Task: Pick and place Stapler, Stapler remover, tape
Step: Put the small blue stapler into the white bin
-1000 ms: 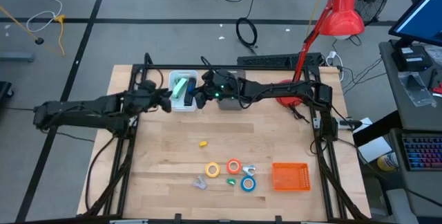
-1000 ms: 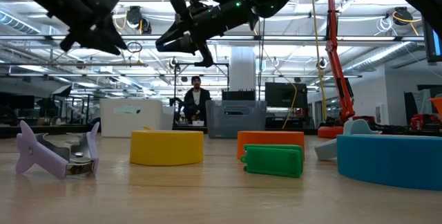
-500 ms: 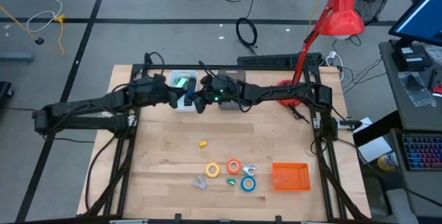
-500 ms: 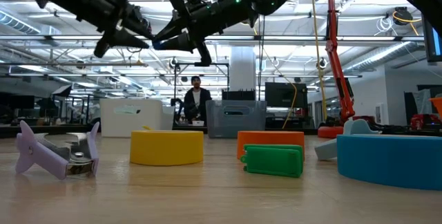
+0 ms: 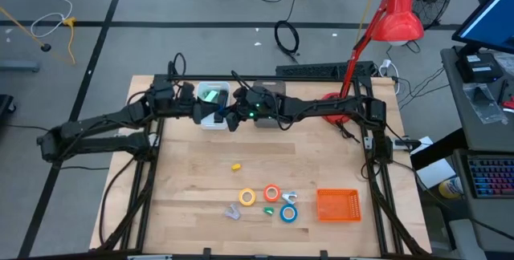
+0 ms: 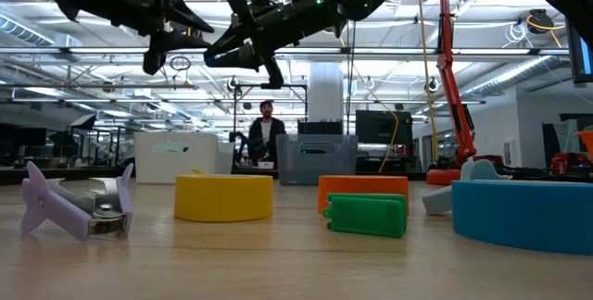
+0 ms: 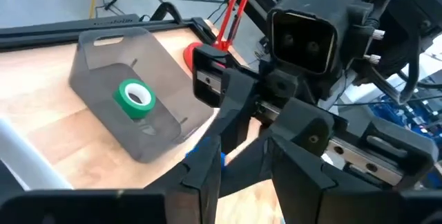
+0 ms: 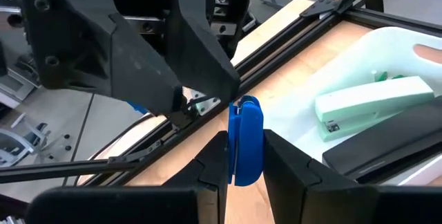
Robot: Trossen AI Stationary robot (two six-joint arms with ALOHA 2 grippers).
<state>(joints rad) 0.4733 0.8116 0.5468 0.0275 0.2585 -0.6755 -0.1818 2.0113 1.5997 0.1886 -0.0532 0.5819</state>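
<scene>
Over the far side of the wooden counter (image 5: 201,176), the left hand (image 5: 210,114) hangs above the white plastic bin (image 5: 207,123); its fingers stand part open and are not seen to hold anything. Inside that bin lies a mint-green stapler (image 8: 373,103). Just to its right, the right hand (image 5: 230,115) meets the left one, clamped on a flat blue plastic staple remover (image 8: 245,141) that stands on edge between its fingers. Next comes a grey translucent bin (image 7: 131,106) with a green tape roll (image 7: 135,98) lying in it.

Nearer the front edge, a lilac staple remover (image 6: 74,203) rests at the left, then a yellow tape roll (image 6: 224,196), an orange-red tape roll (image 6: 363,185) with a small green block (image 6: 367,215) before it, and a blue tape roll (image 6: 523,209). An orange mesh basket (image 5: 337,205) sits farthest right.
</scene>
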